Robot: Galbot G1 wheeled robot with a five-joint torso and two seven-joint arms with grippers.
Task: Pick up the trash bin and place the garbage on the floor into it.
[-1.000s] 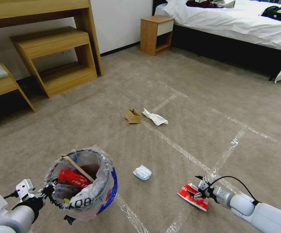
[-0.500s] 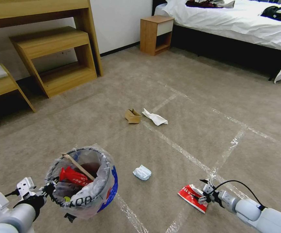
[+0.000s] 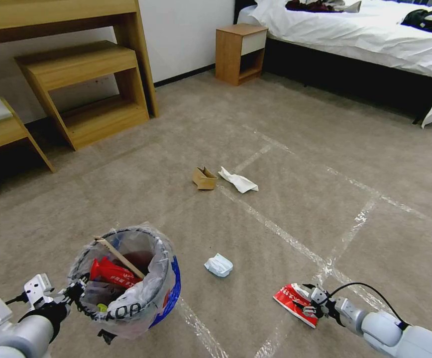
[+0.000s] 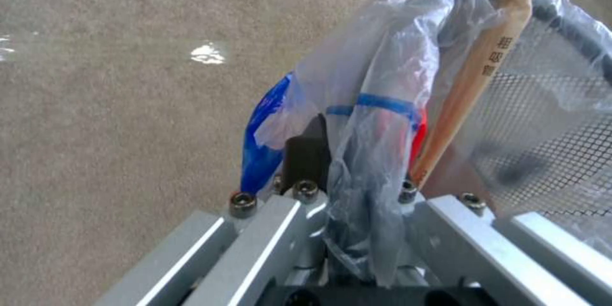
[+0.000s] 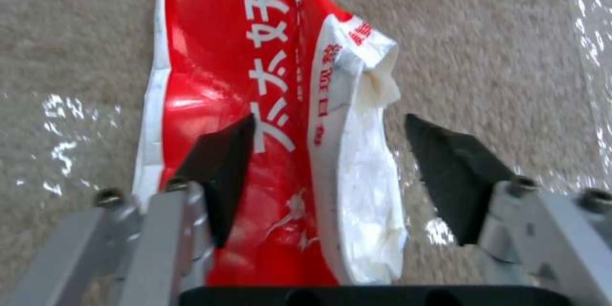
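Clearly the red wrapper [image 5: 255, 119] was light, thin and crinkly, lying flat on the floor [image 3: 285, 164] between the right gripper's [image 5: 328, 153] spread fingers. Pinching its raised white fold looked best. Meanwhile the left gripper [image 4: 338, 191] clamped the trash bin [image 3: 126, 278] by its bagged rim.

We see the room evenly and brightly lit, with soft shadows under the desk [image 3: 66, 30] and the bed [image 3: 375, 35]. The tape lines [image 3: 275, 228] on the carpet [image 3: 285, 149] catch glare as white flecks. Straight furniture edges bow toward the head view's corners. In the left wrist view the clear plastic bag [image 4: 382, 105] shines and the mesh behind it is soft. In the right wrist view the red wrapper [image 5: 255, 105] is glossy and slightly blurred.
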